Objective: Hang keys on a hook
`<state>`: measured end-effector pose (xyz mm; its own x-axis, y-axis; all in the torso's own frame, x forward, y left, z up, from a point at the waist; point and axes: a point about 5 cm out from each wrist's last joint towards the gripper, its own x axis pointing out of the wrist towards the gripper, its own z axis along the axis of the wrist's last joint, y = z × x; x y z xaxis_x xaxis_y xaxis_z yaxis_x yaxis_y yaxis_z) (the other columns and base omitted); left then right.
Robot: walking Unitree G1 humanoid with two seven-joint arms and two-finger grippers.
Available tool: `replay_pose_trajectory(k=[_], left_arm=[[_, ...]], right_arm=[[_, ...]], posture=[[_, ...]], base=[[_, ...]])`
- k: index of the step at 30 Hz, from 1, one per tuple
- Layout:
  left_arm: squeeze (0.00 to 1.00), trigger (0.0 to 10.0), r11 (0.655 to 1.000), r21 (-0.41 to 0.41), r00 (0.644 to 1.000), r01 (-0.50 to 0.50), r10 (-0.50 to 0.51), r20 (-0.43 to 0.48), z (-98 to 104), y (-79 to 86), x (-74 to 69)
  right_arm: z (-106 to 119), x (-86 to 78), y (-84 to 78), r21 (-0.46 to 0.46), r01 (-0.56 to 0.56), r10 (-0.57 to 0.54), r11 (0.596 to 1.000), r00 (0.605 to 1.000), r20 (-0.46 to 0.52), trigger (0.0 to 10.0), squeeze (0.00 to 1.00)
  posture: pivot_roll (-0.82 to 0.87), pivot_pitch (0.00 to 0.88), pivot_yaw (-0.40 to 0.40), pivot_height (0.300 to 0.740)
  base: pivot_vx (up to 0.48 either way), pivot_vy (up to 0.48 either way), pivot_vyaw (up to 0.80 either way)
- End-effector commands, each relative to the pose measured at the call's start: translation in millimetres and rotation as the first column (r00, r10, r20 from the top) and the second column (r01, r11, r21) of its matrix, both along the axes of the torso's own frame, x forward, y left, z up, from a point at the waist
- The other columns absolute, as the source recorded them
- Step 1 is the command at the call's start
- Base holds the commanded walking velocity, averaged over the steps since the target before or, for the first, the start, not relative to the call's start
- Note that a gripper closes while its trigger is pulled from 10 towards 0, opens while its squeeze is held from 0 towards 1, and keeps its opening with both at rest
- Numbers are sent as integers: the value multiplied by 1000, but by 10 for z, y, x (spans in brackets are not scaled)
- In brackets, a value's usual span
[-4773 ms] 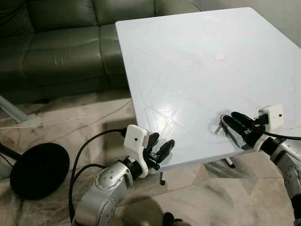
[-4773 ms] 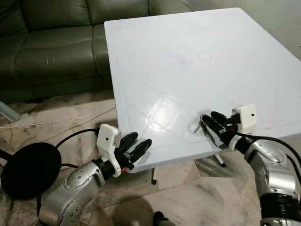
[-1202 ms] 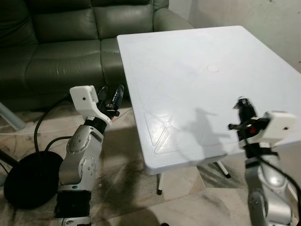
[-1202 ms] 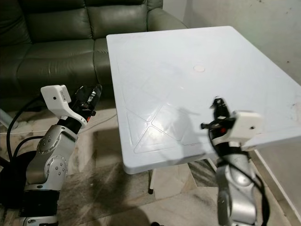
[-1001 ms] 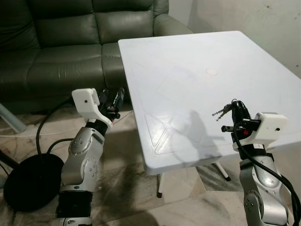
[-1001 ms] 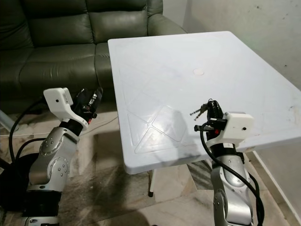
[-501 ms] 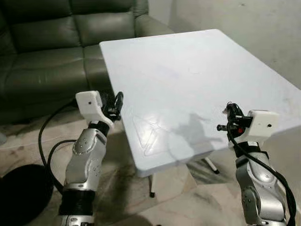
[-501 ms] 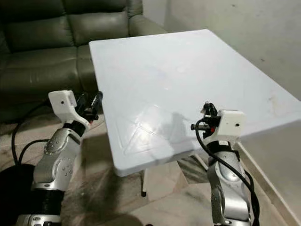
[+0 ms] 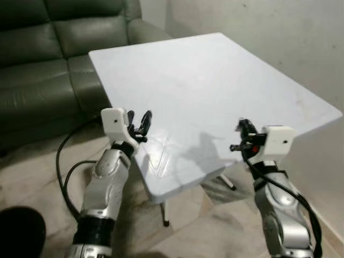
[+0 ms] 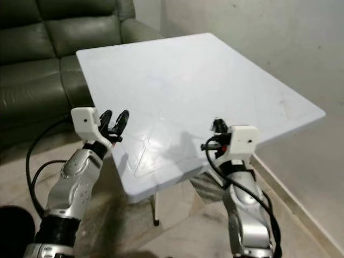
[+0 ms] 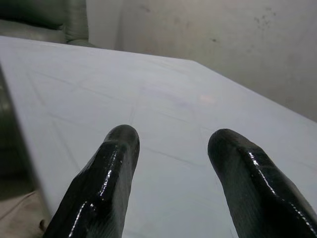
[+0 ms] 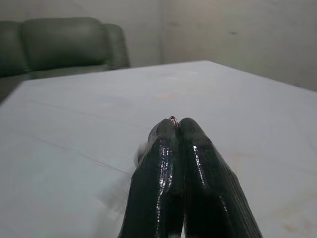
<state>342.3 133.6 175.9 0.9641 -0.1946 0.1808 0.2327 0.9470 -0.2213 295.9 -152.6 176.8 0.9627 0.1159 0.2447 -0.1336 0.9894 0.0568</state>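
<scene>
Keys [image 12: 173, 119], light, stiff and slippery, sit clamped by their ring in our right tool [image 12: 176, 125]; left tool [image 11: 171, 144] hangs apart over worktop [image 9: 215, 64].

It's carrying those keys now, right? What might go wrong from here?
The right gripper is shut on the keys by a thin ring peeking out between its fingertips, so they might slip out while it walks. Both raised arms are close to the white table; the left gripper, open near its edge, might bump it.
</scene>
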Motion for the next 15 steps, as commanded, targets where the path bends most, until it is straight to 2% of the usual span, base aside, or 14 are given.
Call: replay_pose_trajectory(k=[1,4,12,15], left_arm=[[0,10000,1000,-12,1000,25,-25,11,51,-104,10],[0,10000,999,-37,1000,-5,5,-2,43,-60,14],[0,10000,999,-42,1000,-12,12,-8,34,-36,13],[0,10000,999,-47,1000,-15,15,-11,31,-31,13]], right_arm=[[-13,-9,-89,-8,31,-32,999,999,-10,10000,0],[-8,-21,-105,2,48,-48,999,999,-7,10000,0],[9,-8,-143,-2,66,-66,998,998,-1,10000,0],[25,-5,-161,6,70,-70,998,998,7,10000,0]], posture=[[35,134,0,740],[31,128,3,740],[28,115,0,740],[27,114,0,740]], base=[[0,0,-706],[0,0,-706],[0,0,-705],[0,0,-358]])
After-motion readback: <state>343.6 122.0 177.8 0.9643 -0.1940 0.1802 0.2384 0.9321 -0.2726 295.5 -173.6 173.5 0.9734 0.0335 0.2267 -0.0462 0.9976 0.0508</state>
